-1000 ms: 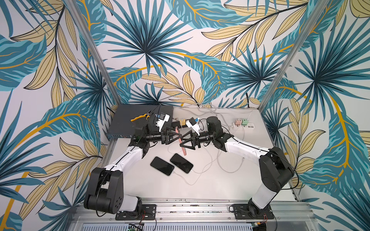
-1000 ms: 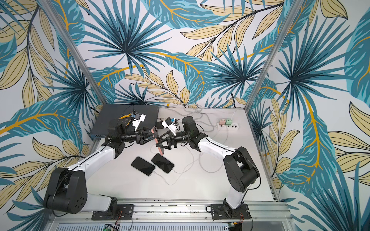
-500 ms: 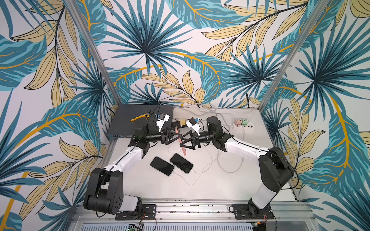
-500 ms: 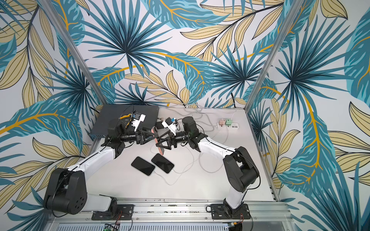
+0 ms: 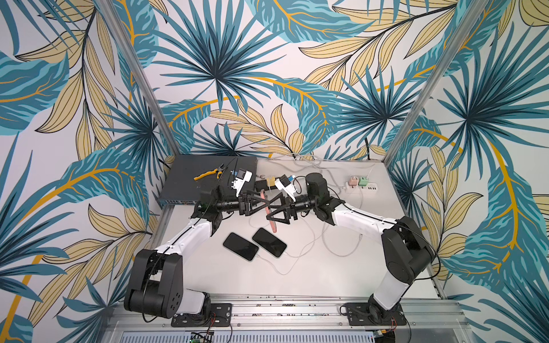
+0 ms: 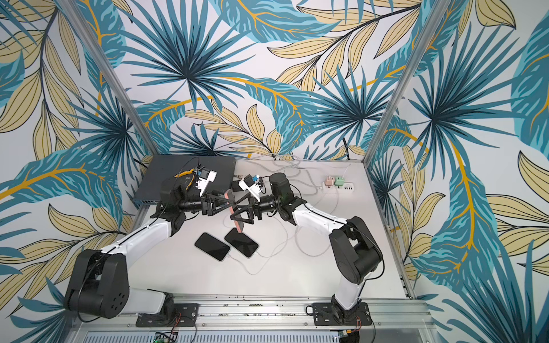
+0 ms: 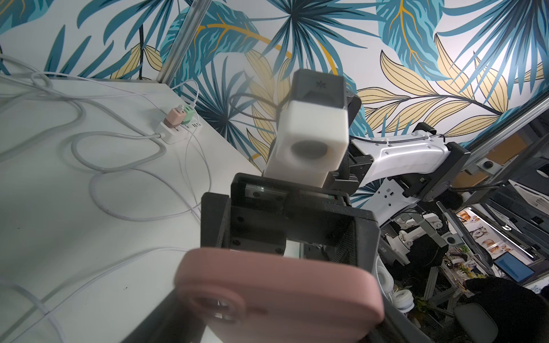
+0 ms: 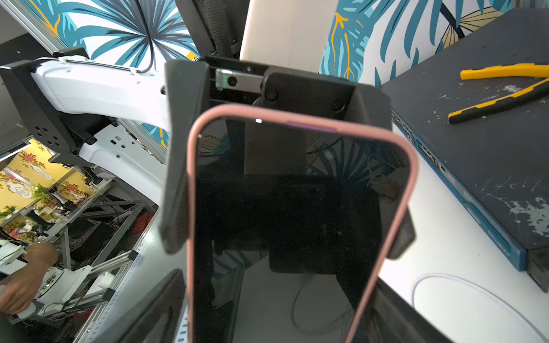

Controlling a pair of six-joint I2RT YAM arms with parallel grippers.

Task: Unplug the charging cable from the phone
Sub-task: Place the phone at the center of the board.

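Meeting above the middle of the table [image 5: 312, 282], my two arms face each other tip to tip in both top views. A pink-cased phone [image 5: 274, 228] hangs tilted in the air between them, seen edge-on. My left gripper [image 5: 265, 204] reaches in from 9 o'clock and is clamped on the phone. My right gripper [image 5: 276, 211] reaches in from 3 o'clock with its jaws spread wide around the phone.

Reading the table as a clock with 12 at the back wall:
- Two black phones [image 5: 240, 246] lie face up, side by side, just toward 6 o'clock from the grippers.
- White charging cables [image 5: 337, 254] loop across the surface toward 3 o'clock.
- A dark flat box [image 5: 190, 184] sits at 11 o'clock, with yellow-handled pliers [image 5: 208, 175] on it.
- A power strip [image 5: 368, 187] sits at 2 o'clock.

In the left wrist view, the phone's pink back and its camera cutout fill the foreground, held at my left gripper's tips. Beyond it my right gripper faces the lens, black jaws wide apart. Cables lie coiled on the table and run to the power strip. I cannot tell whether any cable is plugged into the pink phone.

In the right wrist view, the phone's dark screen, rimmed in pink, faces the lens. My left gripper's black fingers [image 8: 175, 184] press against both long edges. My right gripper's own fingers flank the nearer stretch of the phone, and I cannot tell whether they touch it. The dark box with the pliers lies beside it on the table.
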